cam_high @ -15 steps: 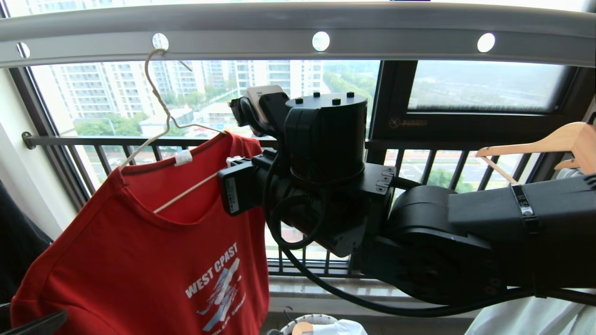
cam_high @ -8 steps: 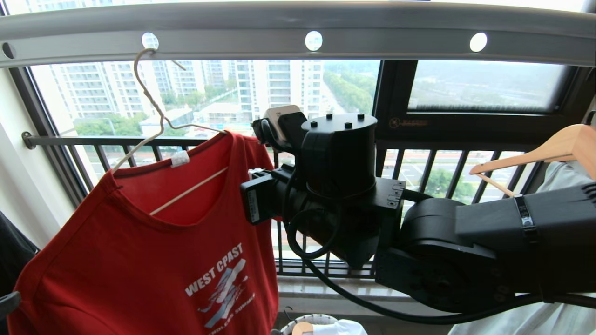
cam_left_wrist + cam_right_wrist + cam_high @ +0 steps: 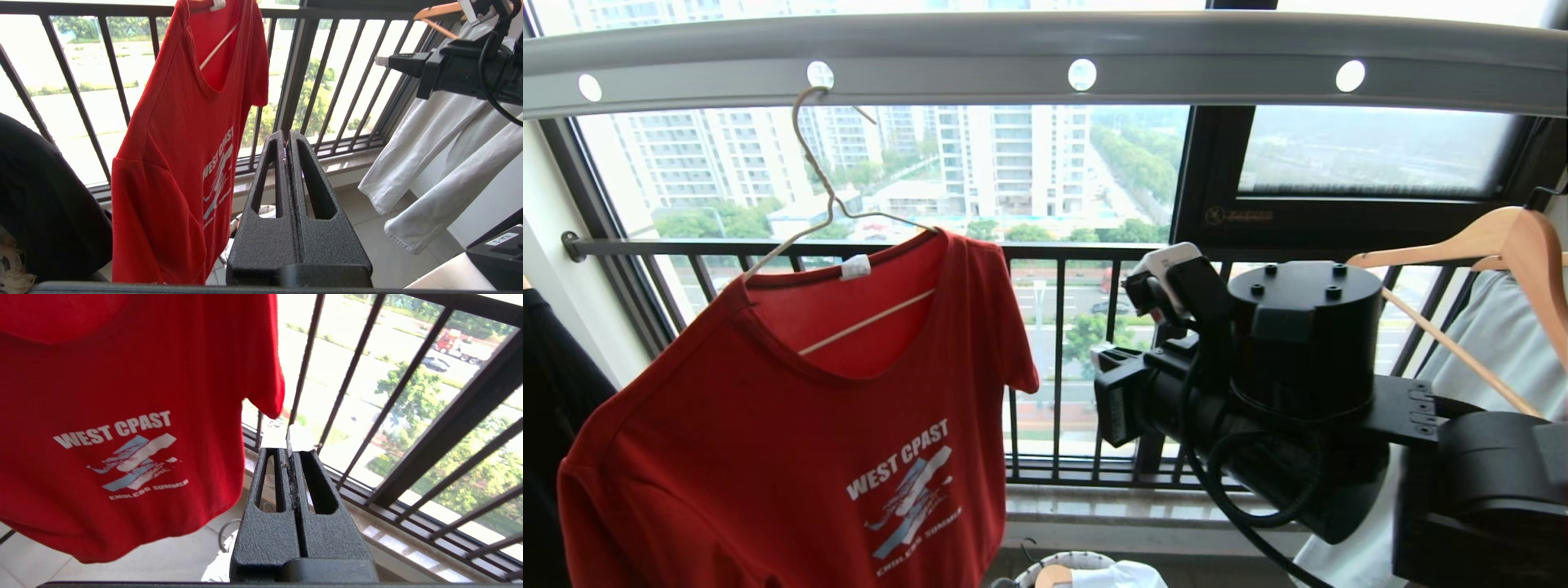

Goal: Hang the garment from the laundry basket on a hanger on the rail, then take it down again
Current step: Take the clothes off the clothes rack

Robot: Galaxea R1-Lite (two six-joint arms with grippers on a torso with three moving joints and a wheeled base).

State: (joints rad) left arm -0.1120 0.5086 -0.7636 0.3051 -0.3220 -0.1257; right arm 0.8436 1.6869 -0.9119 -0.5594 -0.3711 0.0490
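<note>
Where the broad grey rail [image 3: 1045,57] spans the top of the head view, the red T-shirt [image 3: 792,433] hangs beneath it on the thin cream wire hanger [image 3: 837,216], whose long bent hook sits in one of the rail's round holes. The shirt's long axis runs straight down from collar to hem, printed chest facing the robot, with the hanger's bar tilted so the shoulder on the robot's left droops lower. It looks light, soft and limp, likely to sag and slide off thin wire; for taking it down, the hanger's neck just below the hook seems the surest hold, since a pull on the cloth alone would probably drag it off askew. The right gripper [image 3: 291,451] is level with the sleeve, just beside it and apart, jaws pressed together on nothing. The left gripper [image 3: 287,141] sits lower, near the shirt front, likewise closed and empty. The laundry basket [image 3: 1072,562] peeks in below.
</note>
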